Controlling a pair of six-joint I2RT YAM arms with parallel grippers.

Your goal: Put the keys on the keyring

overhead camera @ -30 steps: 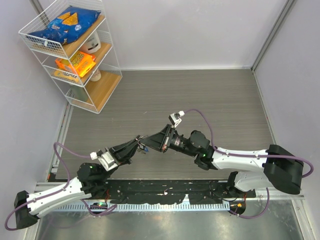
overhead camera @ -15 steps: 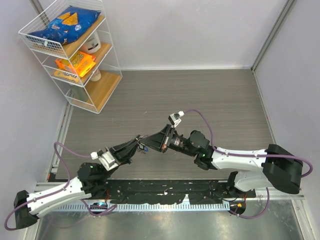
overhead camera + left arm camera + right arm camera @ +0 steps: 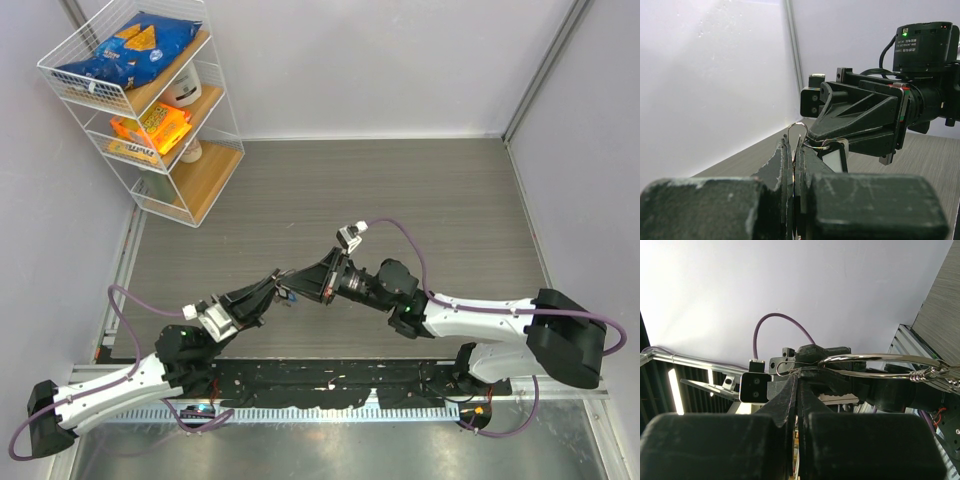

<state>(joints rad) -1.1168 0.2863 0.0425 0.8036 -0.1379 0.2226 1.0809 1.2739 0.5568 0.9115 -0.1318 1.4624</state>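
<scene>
My two grippers meet tip to tip above the table's near middle. My left gripper is shut on a thin silver wire loop that sticks up from between its fingers. My right gripper is shut, with the keyring, a bright silver ring, at its fingertips and reaching back to the right. The thin loop joins that ring. A small dark-framed tag hangs under the ring. I cannot make out the flat keys.
A white wire rack with snack bags stands at the back left. Grey walls close the table on the left, back and right. A black perforated rail runs along the near edge between the arm bases.
</scene>
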